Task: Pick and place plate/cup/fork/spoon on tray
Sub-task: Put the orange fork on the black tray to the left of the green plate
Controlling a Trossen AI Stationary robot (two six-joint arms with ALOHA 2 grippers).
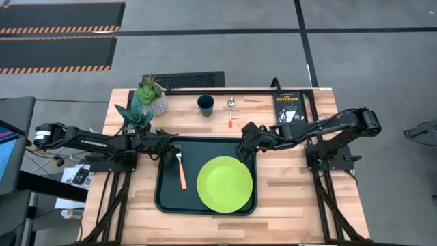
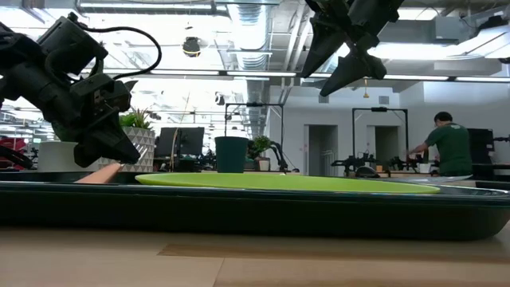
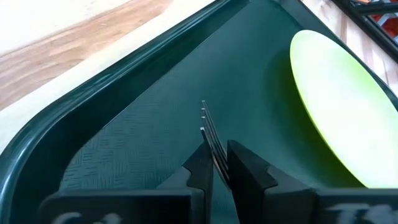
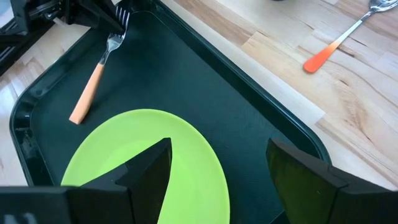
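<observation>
A smooth, dark green rectangular tray (image 1: 164, 198) with rounded corners and a raised rim lies on the pale wood-plank surface (image 1: 293, 205), toward the near edge. Its floor shows a fine woven texture in the left wrist view. A flat, round, matte lime-green plate (image 1: 224, 184) fills the tray's right half. The fork (image 1: 181, 171), silver metal tines and a slim orange handle, lies in the tray's left half, tines toward the far rim, handle toward the near one.

The left tool (image 1: 175, 152) sits low over the tray's far left corner; its dark fingers are nearly together with the fork's tines between them, but whether they are gripping or have let go cannot be told.

The right tool (image 1: 244, 147) hangs above the tray's far right corner, raised well off the plate, its two wedge-shaped fingers spread wide and holding nothing.

The spoon (image 1: 231, 113), with a shiny oval bowl and an orange-red handle, lies on bare wood between the tray and the far edge. Just to its left stands the small dark green cylindrical cup (image 1: 205, 104), upright. A spiky plant in a white patterned pot (image 1: 154, 99) stands near the far left corner, and a black book (image 1: 287, 106) with yellow lettering lies near the far right corner. In the room beyond, a person (image 2: 451, 147) in a green top stands at a bench.
</observation>
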